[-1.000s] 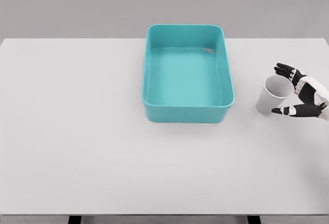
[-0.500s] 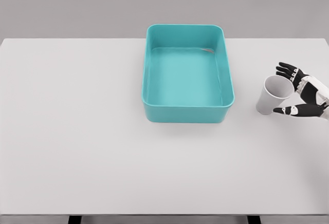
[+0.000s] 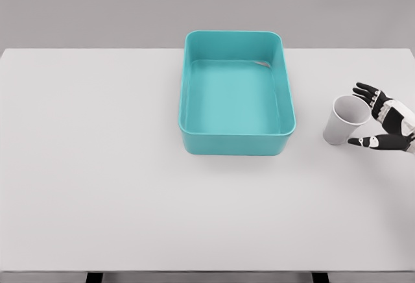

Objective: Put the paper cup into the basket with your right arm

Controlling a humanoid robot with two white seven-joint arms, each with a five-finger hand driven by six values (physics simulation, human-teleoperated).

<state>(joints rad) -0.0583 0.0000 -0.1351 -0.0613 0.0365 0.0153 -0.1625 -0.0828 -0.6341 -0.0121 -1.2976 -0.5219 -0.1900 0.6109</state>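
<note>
A white paper cup [image 3: 342, 120] stands upright on the white table, its open mouth facing up. My right hand [image 3: 372, 117] reaches in from the right edge with fingers spread on either side of the cup's rim, holding nothing. The thumb [image 3: 364, 142] sits just below the rim and the other fingers [image 3: 367, 91] above it. A teal rectangular basket [image 3: 236, 139] stands to the left of the cup, with nothing inside. My left arm does not show.
The white table [image 3: 97, 166] spreads wide to the left and toward the front. Its right edge runs close behind the right hand.
The right hand has drawn back slightly to the right, away from the cup's rim. The cup and the basket have stayed where they were.
</note>
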